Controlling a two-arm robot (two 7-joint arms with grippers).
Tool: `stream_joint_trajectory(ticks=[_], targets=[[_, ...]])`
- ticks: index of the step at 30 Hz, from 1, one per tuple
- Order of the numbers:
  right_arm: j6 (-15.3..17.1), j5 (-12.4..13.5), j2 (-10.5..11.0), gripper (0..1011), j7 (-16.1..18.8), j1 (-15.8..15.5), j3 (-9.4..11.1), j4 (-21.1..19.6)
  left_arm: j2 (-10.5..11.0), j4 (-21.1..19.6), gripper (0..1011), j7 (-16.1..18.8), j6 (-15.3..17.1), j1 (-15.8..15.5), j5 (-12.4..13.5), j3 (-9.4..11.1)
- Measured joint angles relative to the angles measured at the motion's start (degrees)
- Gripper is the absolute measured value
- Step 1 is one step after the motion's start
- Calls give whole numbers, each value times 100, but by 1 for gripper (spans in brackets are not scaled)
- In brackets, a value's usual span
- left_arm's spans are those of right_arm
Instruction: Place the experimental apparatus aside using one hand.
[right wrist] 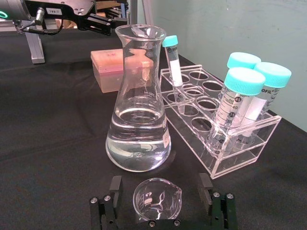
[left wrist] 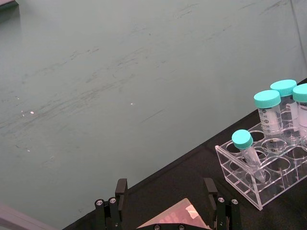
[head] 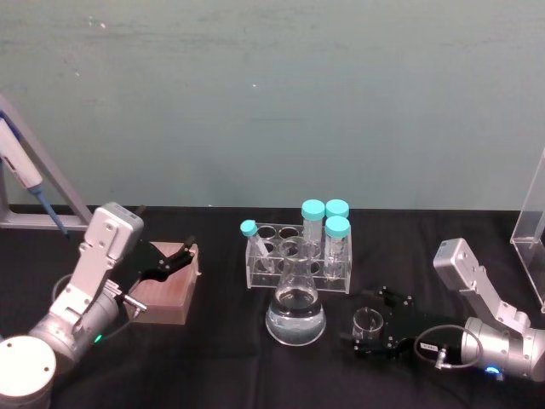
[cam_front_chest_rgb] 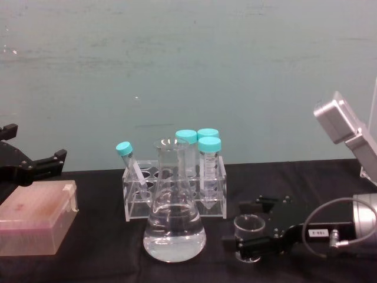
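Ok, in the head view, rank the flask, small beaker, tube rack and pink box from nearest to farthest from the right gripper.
From the right gripper:
1. Small beaker, between its open fingers.
2. Conical flask, next toward the robot's left.
3. Tube rack, behind the flask.
4. Pink box, far left, under the left gripper.

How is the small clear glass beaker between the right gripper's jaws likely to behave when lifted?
The small clear glass beaker looks empty, so it is probably light. Its smooth round wall may slip between the jaws of the right gripper, which stand open around it. Thin glass is likely fragile, so hard squeezing could crack it.
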Motion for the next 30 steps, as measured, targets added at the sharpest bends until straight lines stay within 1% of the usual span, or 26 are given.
stream_joint_trajectory(ticks=[9, 28, 30], targets=[[-16, -20, -57, 1003, 6, 75, -3, 142, 0, 0, 1000, 0, 0, 0, 0, 0], [-17, -22, -49, 1003, 5, 63, 2, 120, 0, 0, 1000, 0, 0, 0, 0, 0], [-17, -22, -48, 982, 5, 62, 2, 119, 0, 0, 1000, 0, 0, 0, 0, 0]])
